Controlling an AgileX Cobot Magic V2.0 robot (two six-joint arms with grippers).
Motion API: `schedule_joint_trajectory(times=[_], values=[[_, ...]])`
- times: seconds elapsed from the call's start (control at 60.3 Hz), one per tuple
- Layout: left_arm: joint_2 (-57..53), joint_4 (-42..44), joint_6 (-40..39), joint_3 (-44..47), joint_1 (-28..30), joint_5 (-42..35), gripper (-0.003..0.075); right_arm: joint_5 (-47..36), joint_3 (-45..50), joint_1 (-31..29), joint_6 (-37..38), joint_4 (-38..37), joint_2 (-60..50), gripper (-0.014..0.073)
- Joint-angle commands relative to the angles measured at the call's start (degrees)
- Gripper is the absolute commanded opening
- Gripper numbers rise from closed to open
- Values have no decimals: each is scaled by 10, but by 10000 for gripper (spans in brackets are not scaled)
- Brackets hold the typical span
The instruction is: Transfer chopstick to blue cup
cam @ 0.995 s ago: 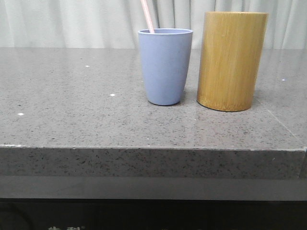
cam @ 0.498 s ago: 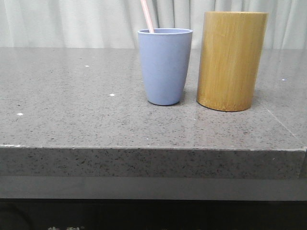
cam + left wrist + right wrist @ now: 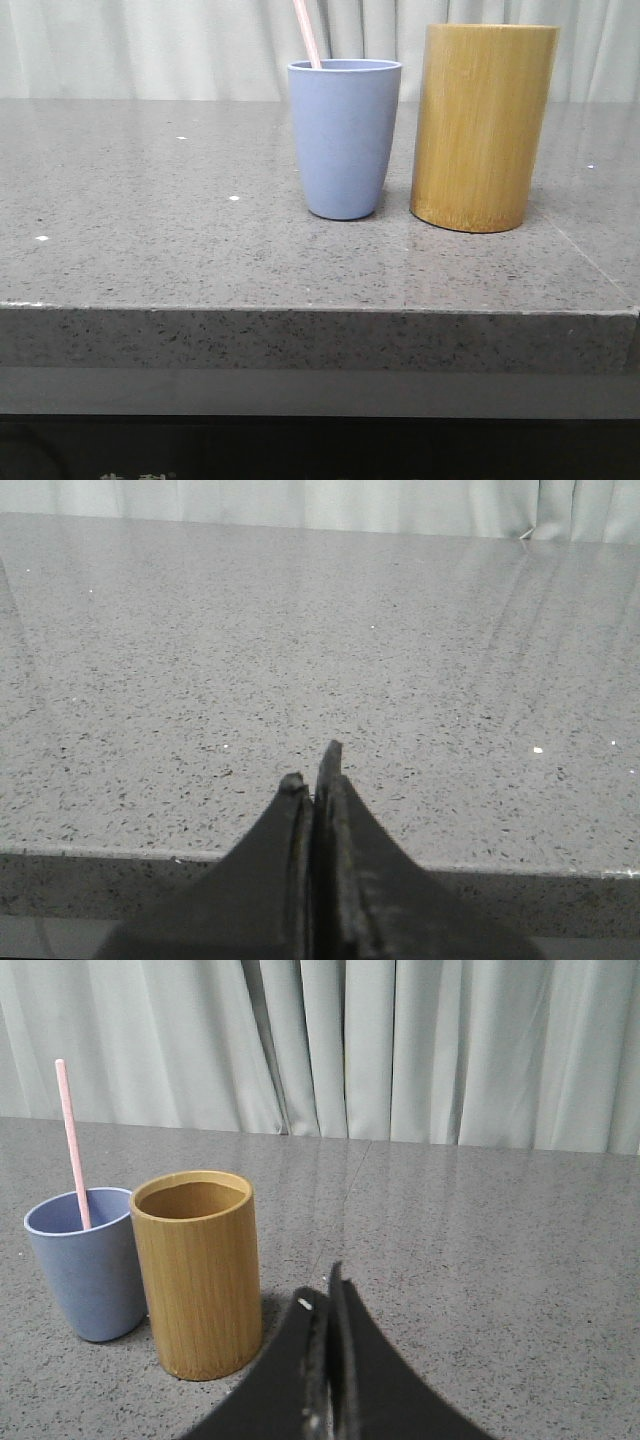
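The blue cup (image 3: 344, 137) stands upright on the grey stone table (image 3: 150, 230). A thin pink chopstick (image 3: 307, 33) leans out of it to the left. The cup (image 3: 78, 1260) and the chopstick (image 3: 71, 1140) also show in the right wrist view. My right gripper (image 3: 322, 1295) is shut and empty, low over the table, to the right of the vessels. My left gripper (image 3: 312, 770) is shut and empty near the table's front edge, with only bare stone ahead. Neither gripper shows in the front view.
A taller yellow-brown bamboo cylinder (image 3: 483, 127) stands just right of the cup; its open top (image 3: 192, 1192) shows nothing sticking out. Pale curtains (image 3: 400, 1045) hang behind the table. The table's front edge (image 3: 320, 310) runs across the front view.
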Motion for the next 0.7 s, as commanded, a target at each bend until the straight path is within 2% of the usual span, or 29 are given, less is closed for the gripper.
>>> schedule_joint_trajectory(times=[0.0, 0.365, 0.448, 0.68], values=[[-13, -5, -4, 4, 1, -46, -19, -49, -14, -3, -2, 1, 7, -87], [-13, -5, -4, 4, 1, -46, -19, -51, -7, -3, -3, -6, 6, -87], [-13, -5, -4, 4, 1, -46, -19, -56, 15, -12, -3, -6, -4, -87], [-13, -5, -4, 4, 1, -46, -19, -97, 143, -86, -3, 7, -70, -87]])
